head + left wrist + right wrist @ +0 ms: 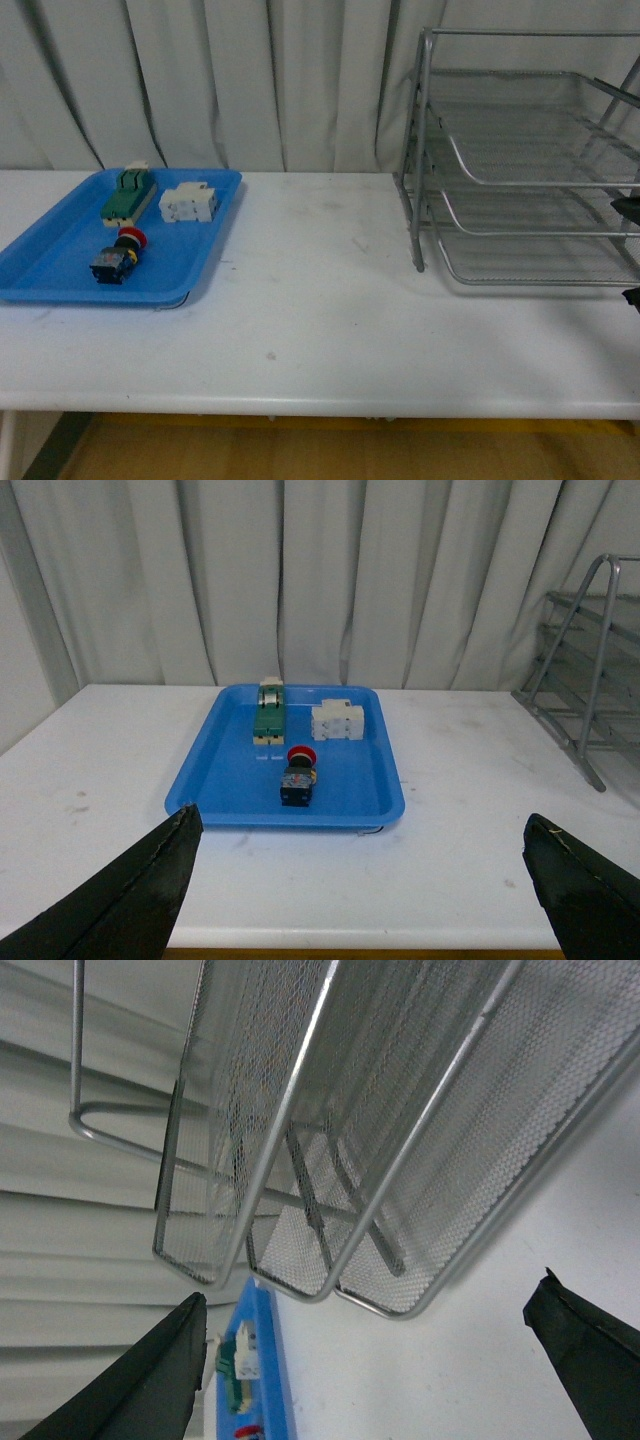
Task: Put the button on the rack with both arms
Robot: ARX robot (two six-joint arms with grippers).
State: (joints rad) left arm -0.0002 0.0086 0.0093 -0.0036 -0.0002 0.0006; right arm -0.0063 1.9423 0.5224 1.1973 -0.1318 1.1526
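Short of the blue tray [225, 770]: left gripper [360, 820] nearer the button [298, 776]

The left gripper is held spread, empty. The button is seen lying in the tray, red head pointed away, long axis along the approach. The right gripper [370, 1290], likewise spread, is seen by the rack [420, 1090], well apart from the tray.

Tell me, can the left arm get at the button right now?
Probably yes: the left gripper is open, facing the button, which lies on the blue tray with nothing between them.
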